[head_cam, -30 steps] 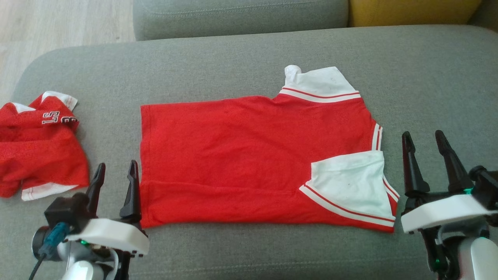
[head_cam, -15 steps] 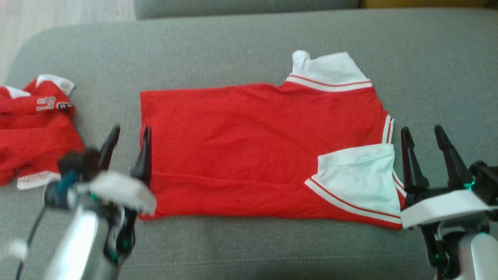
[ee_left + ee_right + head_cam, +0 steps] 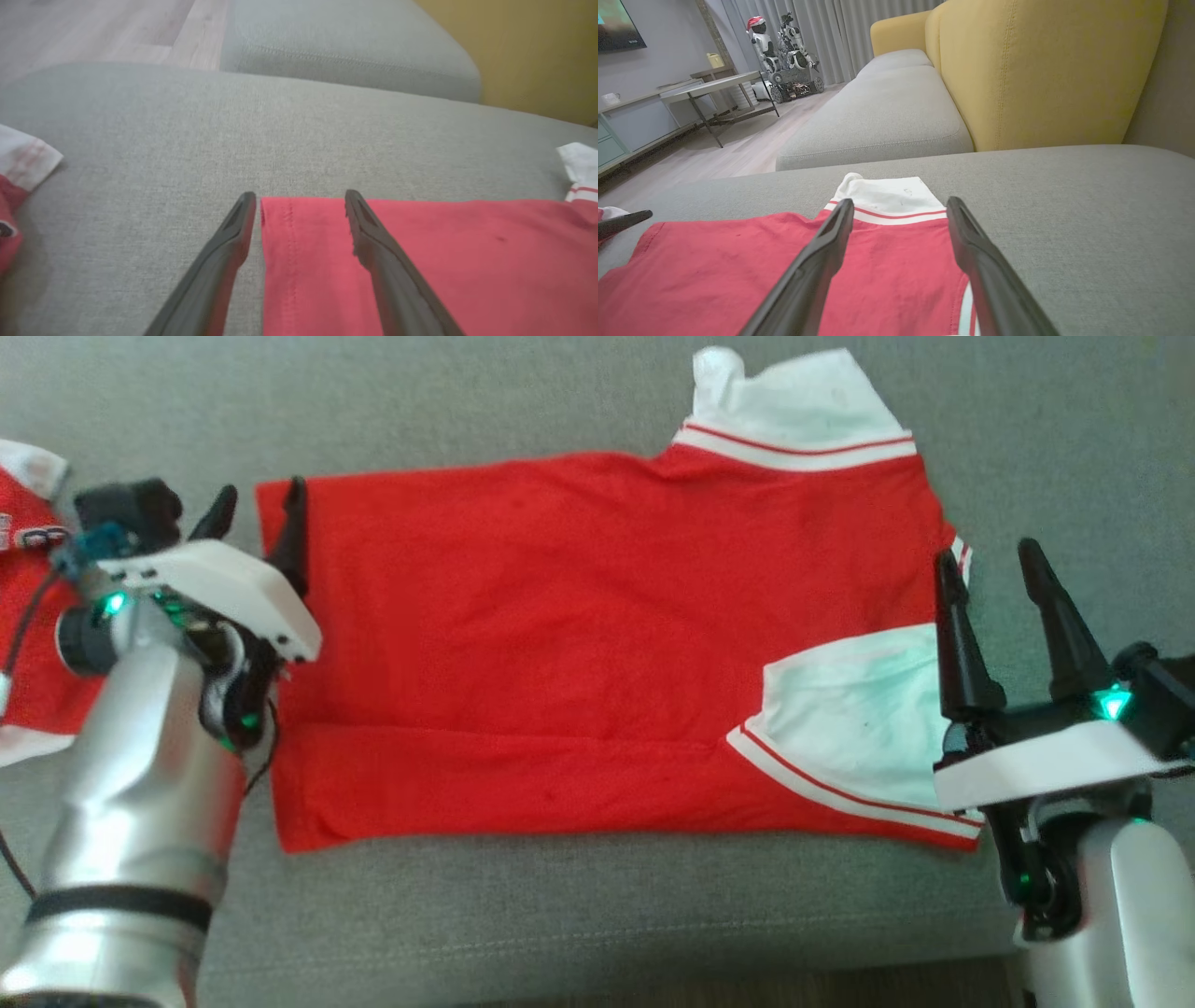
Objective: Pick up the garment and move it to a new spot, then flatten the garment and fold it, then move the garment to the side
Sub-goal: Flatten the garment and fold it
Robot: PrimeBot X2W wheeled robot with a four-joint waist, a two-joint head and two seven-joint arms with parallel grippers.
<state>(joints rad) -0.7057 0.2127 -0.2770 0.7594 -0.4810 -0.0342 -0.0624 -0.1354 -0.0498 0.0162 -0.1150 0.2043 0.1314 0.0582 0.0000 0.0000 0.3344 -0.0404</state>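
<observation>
Now L gripper (image 3: 260,513), claw spread, straddles red garment (image 3: 579,635) hem at 9 o'clock; R gripper (image 3: 988,565) spread at 3.

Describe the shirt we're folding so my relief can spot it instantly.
On the grey sofa cushion, look between the left gripper and right gripper. The red shirt lies spread flat there, with white sleeves; the other red garment sits bunched at the far left.
</observation>
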